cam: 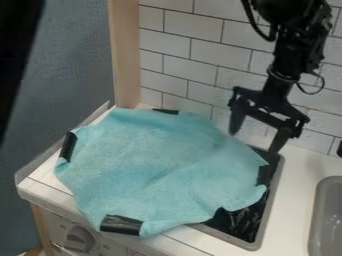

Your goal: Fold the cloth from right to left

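Camera view: pale blue cloth (157, 165) spread out, pincer (254, 141) wide apart near its right side

The cloth lies open and uneven across the left part of the white table (294, 200), with soft wrinkles over its middle. Its right part lies over a dark, shiny recess (247, 220) with a grey rim, which shows along the cloth's right and lower right sides. Near the front, the cloth's edge reaches the table's front edge.

Four black patches (121, 224) sit at the cloth's borders: one at the back, one at the left, one at the front and one at the right. The left one stands at a slant, and the front one looks creased. Just below the right patch, a rounded corner of the cloth sticks out over the recess.

The black robot arm (287, 55) comes in from the top edge, right of centre. Its pincer hangs tips down by the cloth's back right edge, the two fingers well apart. Whether either fingertip touches anything, I cannot tell.

Behind stands a wall (190, 52) of white tiles beside a wooden post (125, 55). A grey sink (314, 225) is set in the table at the right. Below the front edge, a grey knob (80, 239) has small printed marks around it, too faint to read.
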You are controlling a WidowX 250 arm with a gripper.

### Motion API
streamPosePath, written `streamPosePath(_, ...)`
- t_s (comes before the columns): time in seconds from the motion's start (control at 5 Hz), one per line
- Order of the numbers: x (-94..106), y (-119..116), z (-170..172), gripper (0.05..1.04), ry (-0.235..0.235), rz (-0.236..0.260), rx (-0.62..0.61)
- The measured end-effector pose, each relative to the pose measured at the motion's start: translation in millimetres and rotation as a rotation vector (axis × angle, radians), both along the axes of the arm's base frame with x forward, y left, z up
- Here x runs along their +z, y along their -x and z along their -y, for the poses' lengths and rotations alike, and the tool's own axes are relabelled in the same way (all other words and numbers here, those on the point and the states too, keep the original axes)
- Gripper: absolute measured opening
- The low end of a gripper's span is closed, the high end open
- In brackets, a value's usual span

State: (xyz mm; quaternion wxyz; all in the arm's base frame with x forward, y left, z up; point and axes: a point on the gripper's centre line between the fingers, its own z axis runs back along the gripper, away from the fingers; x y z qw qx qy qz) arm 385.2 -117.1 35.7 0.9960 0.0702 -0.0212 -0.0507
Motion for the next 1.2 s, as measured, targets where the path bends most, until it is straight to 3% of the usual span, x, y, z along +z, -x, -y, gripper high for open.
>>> streamPosePath(0.2, -20.5, -2, 13, 0.999, 0.056, 0.001, 0.003)
streamPosePath(0.6, -42.2, 4, 45, 0.999, 0.064, -0.025, -0.067)
streamPosePath(1.0, -45.9, 4, 45, 0.934, 0.062, -0.029, -0.052)
streamPosePath(1.2, -47.0, 5, 44, 0.964, 0.053, -0.034, -0.05)
